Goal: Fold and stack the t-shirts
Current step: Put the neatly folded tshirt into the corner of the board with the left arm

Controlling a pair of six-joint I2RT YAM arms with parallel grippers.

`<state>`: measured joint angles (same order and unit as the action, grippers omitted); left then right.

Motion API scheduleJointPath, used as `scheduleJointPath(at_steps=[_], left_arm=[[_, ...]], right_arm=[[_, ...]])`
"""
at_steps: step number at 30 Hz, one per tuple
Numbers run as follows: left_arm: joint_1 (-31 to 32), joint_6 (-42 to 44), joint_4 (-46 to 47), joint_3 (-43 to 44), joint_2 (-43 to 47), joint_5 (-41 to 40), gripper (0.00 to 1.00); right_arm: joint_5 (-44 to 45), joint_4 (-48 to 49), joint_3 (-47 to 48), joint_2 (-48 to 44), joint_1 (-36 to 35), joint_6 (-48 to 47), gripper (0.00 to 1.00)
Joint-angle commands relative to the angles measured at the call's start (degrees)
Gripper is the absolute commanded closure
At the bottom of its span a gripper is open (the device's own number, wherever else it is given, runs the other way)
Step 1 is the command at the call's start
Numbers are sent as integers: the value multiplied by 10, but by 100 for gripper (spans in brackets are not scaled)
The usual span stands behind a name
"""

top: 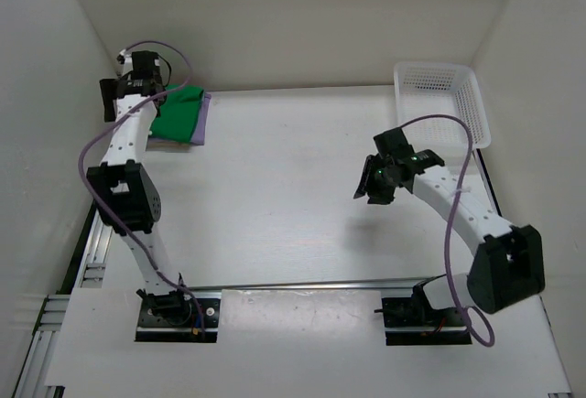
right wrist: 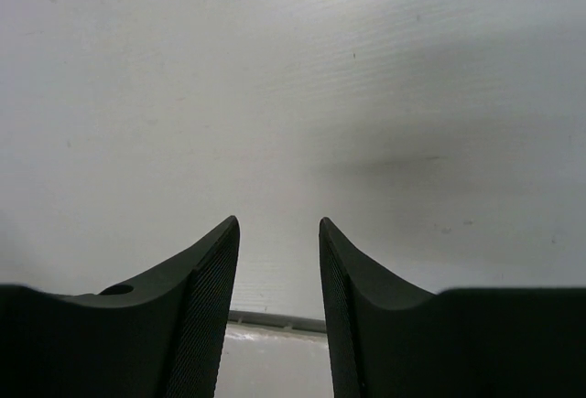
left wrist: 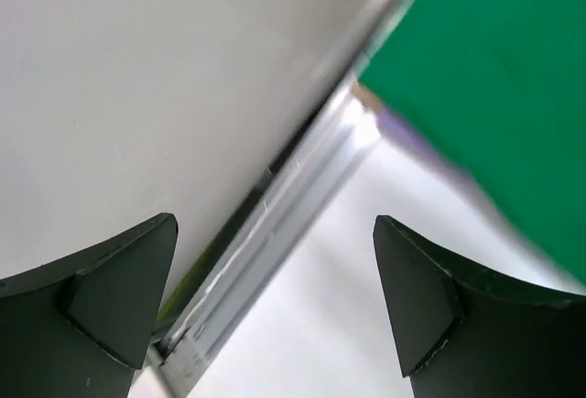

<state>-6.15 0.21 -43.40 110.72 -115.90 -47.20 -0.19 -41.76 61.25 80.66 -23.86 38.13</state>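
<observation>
A folded green t-shirt (top: 178, 114) lies on a folded lilac one (top: 204, 116) at the table's far left corner. The green cloth fills the upper right of the left wrist view (left wrist: 499, 78), with a lilac edge (left wrist: 403, 133) under it. My left gripper (top: 112, 98) hangs open and empty just left of the stack, over the table edge (left wrist: 275, 224). My right gripper (top: 369, 181) is open and empty above the bare table at the right middle; its fingers (right wrist: 206, 297) frame only the white surface.
A white mesh basket (top: 439, 96) stands at the far right corner. White walls close the table on the left, back and right. An aluminium rail (top: 87, 252) runs along the table's left edge.
</observation>
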Motion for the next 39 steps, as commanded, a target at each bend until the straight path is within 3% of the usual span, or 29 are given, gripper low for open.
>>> scheduleJointPath(at_steps=[1,3,4,5,8,9,13,17,21,39], left_arm=[[35,-2,-119,-43,150,114,0],[27,-2,-220,-37,184,231,0],[18,-2,-257,-43,223,334,0],[-2,-2,-303,-58,246,371,0],[-35,-2,-315,-198,369,419,0],[-44,-2,-305,-282,405,426,0],[-67,-2,-280,-455,571,426,0],[-74,-2,-280,-567,730,399,0],[-74,-2,-297,-641,817,374,0],[-84,-2,-319,-660,851,405,0]], right_arm=[[-9,-22,-24,-71,1,-8,51],[-14,-37,-37,-118,1,-18,48],[-14,-45,-54,-137,1,-18,47],[-19,-45,-65,-156,1,-18,43],[-25,-57,-97,-241,1,-24,31],[-25,-57,-118,-282,1,-24,23],[13,-103,-156,-369,1,-18,0],[38,-121,-181,-429,7,-6,0],[16,-121,-200,-445,7,14,0],[-17,-161,-229,-521,7,37,0]])
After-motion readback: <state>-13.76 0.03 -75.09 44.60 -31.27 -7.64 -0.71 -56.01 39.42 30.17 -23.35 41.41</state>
